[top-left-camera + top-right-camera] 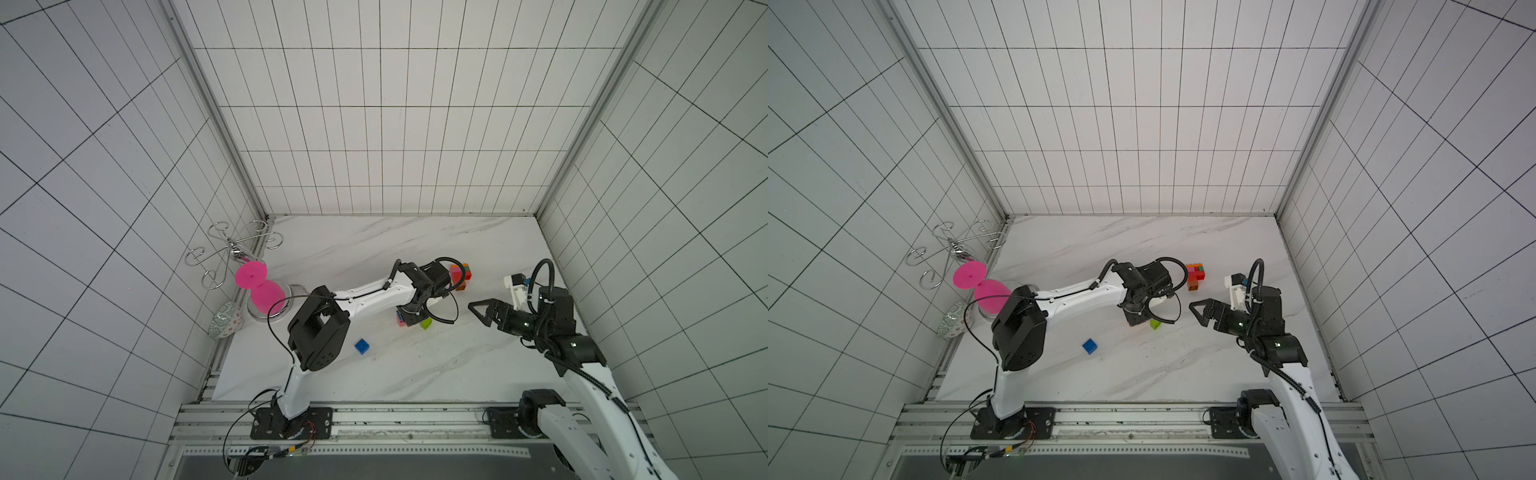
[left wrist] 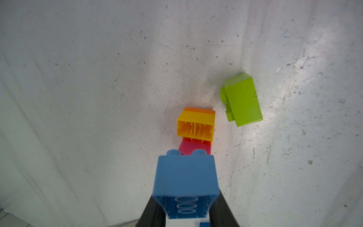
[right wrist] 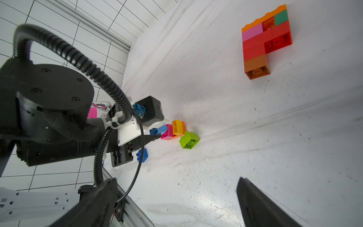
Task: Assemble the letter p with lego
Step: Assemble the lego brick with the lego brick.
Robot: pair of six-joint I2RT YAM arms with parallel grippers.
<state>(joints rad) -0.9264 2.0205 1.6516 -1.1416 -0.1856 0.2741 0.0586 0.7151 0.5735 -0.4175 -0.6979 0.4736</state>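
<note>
Stock on the tabletop [image 1: 374, 245], left to right. Item one: a dark blue brick [image 1: 362, 346], loose, well apart from the rest, unused. Item two: your left tool [image 2: 185, 198], clenched on a light blue brick [image 2: 185, 176], studs pointing away from the wrist, held at a small stack; whether it touches the stack, the views do not settle. Item three: that stack, a pink brick [image 2: 188, 148] joined to an orange layer and a yellow brick [image 2: 195, 125], lying on its side with the hollow underside showing. Item four: a lime brick [image 2: 242, 100], tipped on its side just beside the stack, loose. Item five: the main build [image 3: 261, 39], flat on the tabletop, of orange, pink, green, red and brown bricks; it reads as a stem with a bowl at one end, so judge the letter mostly made. Item six: your right tool [image 3: 176, 179], jaws spread, empty, near the build. Left to do, by this reckoning: join the held brick and the side stack to the build, or leave them as spares.
</note>
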